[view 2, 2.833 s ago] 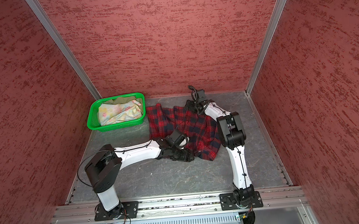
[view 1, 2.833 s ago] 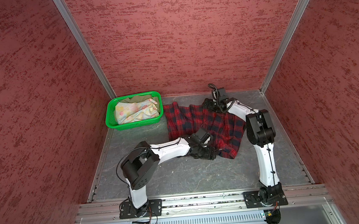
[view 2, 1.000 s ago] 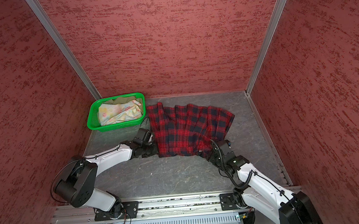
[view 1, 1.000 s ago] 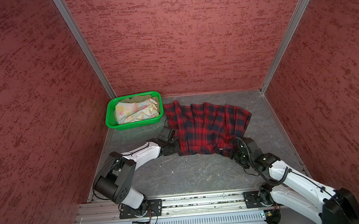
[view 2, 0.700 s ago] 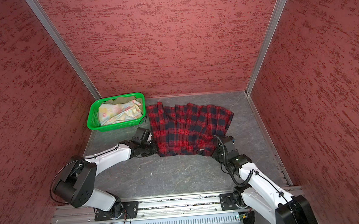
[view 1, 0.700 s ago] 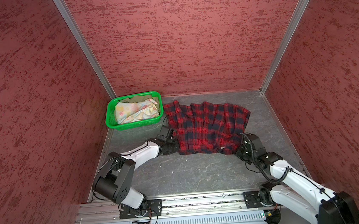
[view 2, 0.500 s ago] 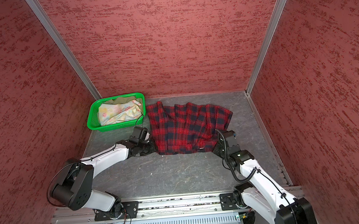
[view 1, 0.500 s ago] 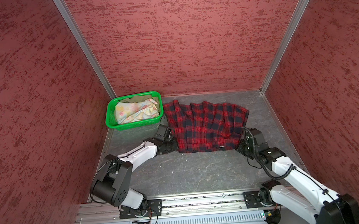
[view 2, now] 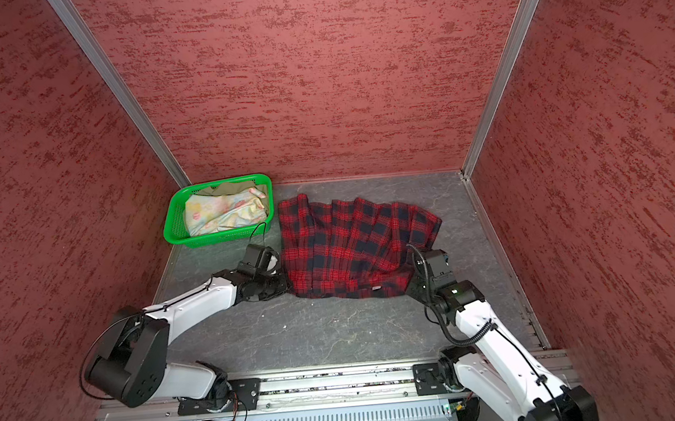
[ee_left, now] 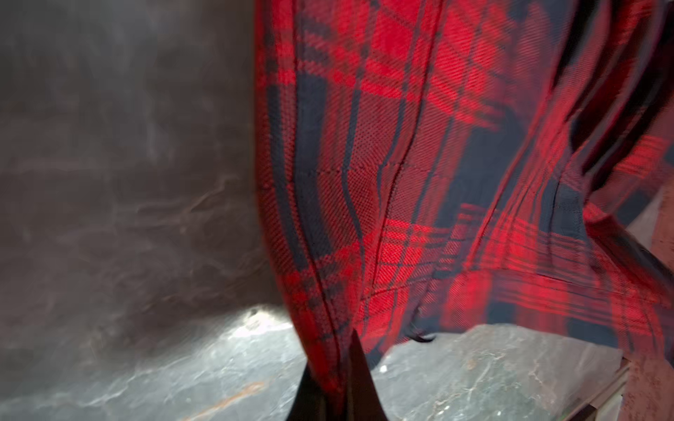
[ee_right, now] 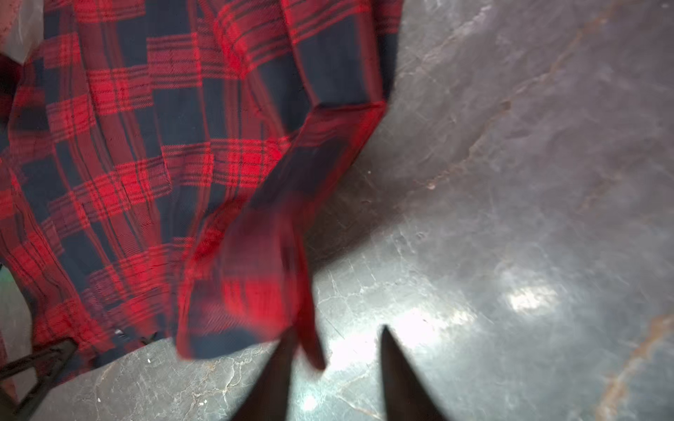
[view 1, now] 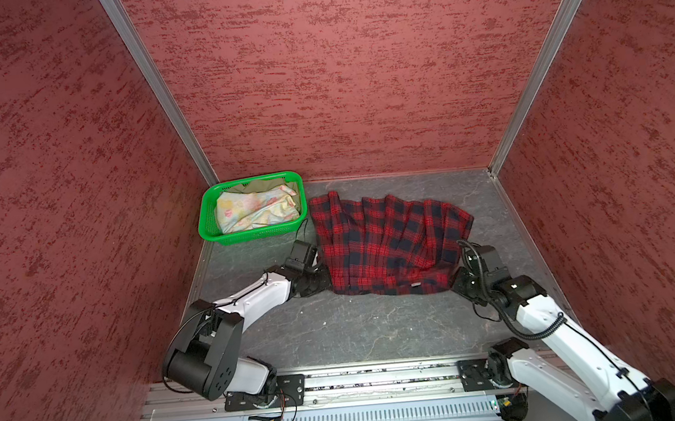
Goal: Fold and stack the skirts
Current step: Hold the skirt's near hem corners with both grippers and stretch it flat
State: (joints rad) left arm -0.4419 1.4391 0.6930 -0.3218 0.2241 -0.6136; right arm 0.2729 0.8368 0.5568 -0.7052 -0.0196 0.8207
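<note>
Red plaid skirt (view 1: 389, 248) lies spread flat. Beyond the left gripper (ee_left: 333, 353), the basket (view 1: 254, 236) holds the floral skirt (view 1: 256, 210) and khaki skirt (view 1: 260, 183). We find the left gripper pinching the plaid skirt's corner. The right gripper (ee_right: 338, 330) stands spread, cloth just beside one finger. We advise regripping there, then folding evenly.

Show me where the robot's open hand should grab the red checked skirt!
Best guess: its near right corner, on the narrower near edge. The plaid skirt lies spread flat, the left hand pinches the opposite near corner, and the open right hand sits beside this one, so come in low from the right.
</note>
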